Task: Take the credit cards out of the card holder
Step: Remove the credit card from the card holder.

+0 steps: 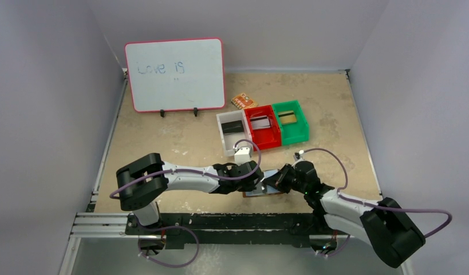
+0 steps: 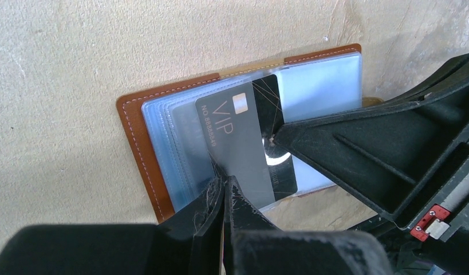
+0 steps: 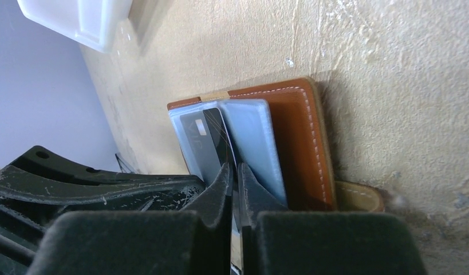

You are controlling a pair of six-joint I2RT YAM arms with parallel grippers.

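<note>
The card holder (image 1: 265, 189), a brown wallet (image 2: 137, 143), lies open on the table with its pale blue pockets up. A dark grey credit card (image 2: 243, 143) marked VIP sticks partway out of a pocket. My left gripper (image 2: 225, 184) is shut at the near edge of the pockets, beside the card's corner, and seems to pinch a clear sleeve. From the other side, my right gripper (image 3: 236, 172) is shut on the card's edge (image 3: 204, 140); one of its fingers (image 2: 358, 149) crosses the left wrist view. In the top view both grippers (image 1: 256, 182) (image 1: 279, 182) meet over the wallet.
Behind the wallet stand a white bin (image 1: 225, 137), a red bin (image 1: 268, 138) and a green bin (image 1: 296, 132), each with a card inside. An orange packet (image 1: 244, 101) and a whiteboard (image 1: 176, 74) are at the back.
</note>
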